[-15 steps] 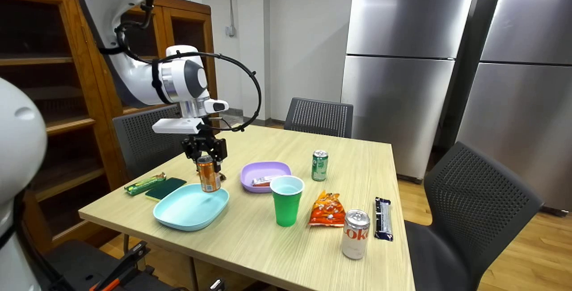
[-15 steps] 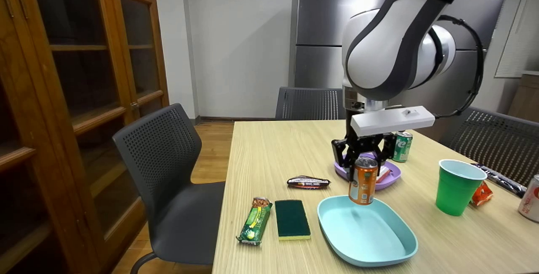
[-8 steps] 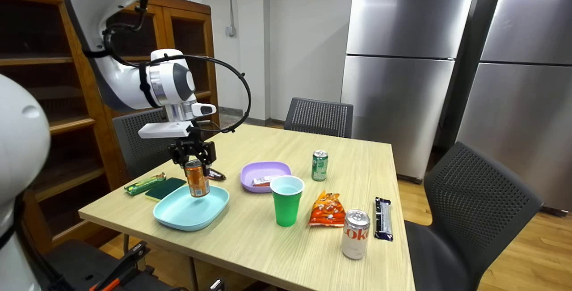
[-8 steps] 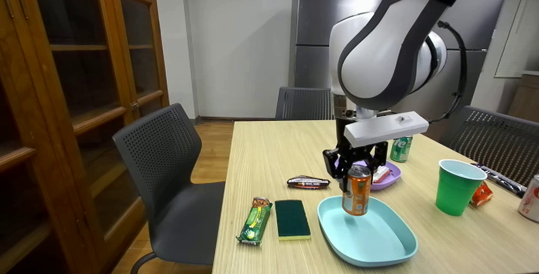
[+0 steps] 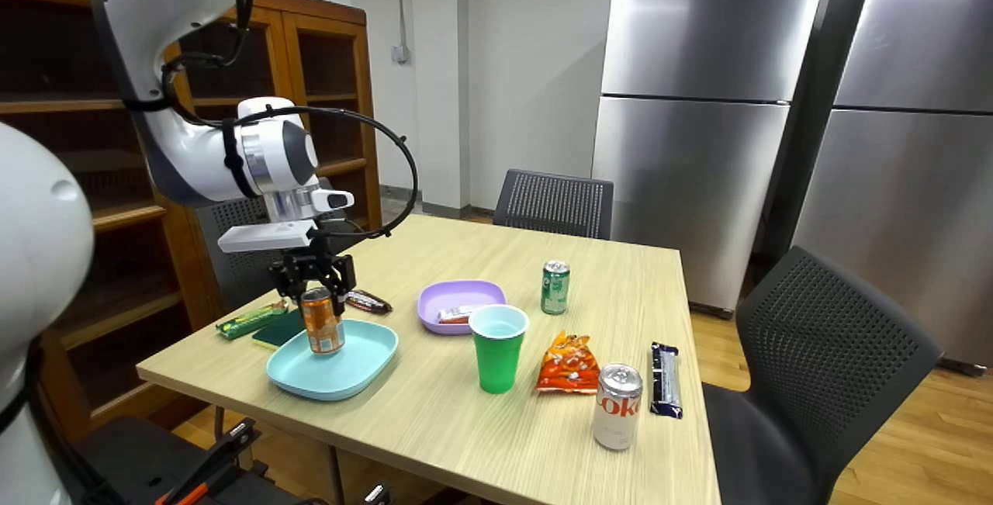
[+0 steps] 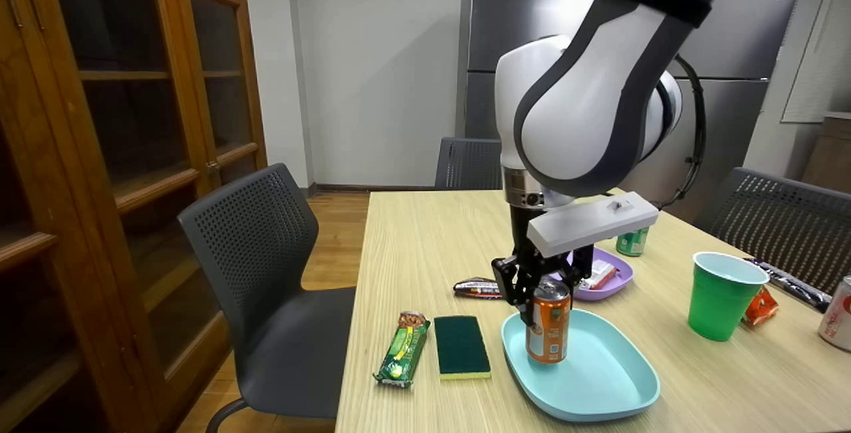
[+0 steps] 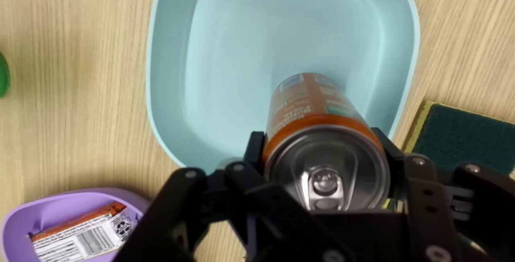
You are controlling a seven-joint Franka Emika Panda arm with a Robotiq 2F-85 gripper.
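Note:
An orange drink can (image 6: 550, 333) is gripped upright or slightly tilted by my gripper (image 5: 318, 303), whose black fingers press its sides near the top. In the wrist view the can's silver lid faces me, between the two fingertips of the gripper (image 7: 320, 143). Below is a light blue tray (image 6: 598, 390), and the can's lower end is within its outline, towards one side. Whether the can's base touches the tray floor, I cannot tell. Beside the tray lies a dark green sponge (image 7: 462, 133) with a yellow underside.
A purple tray (image 5: 473, 286) holding a wrapped bar stands close by. Around lie a green-wrapped bar (image 6: 402, 353) and a dark-wrapped bar (image 5: 368, 302). Further off are a green cup (image 5: 498, 361), green can (image 5: 555, 288), orange snack bag (image 5: 570, 369), Coke can (image 5: 618, 412) and another bar (image 5: 665, 381).
Still holding the orange can, my gripper has come down and shifted left in both exterior views. The can went from above the blue tray's far edge to low within it.

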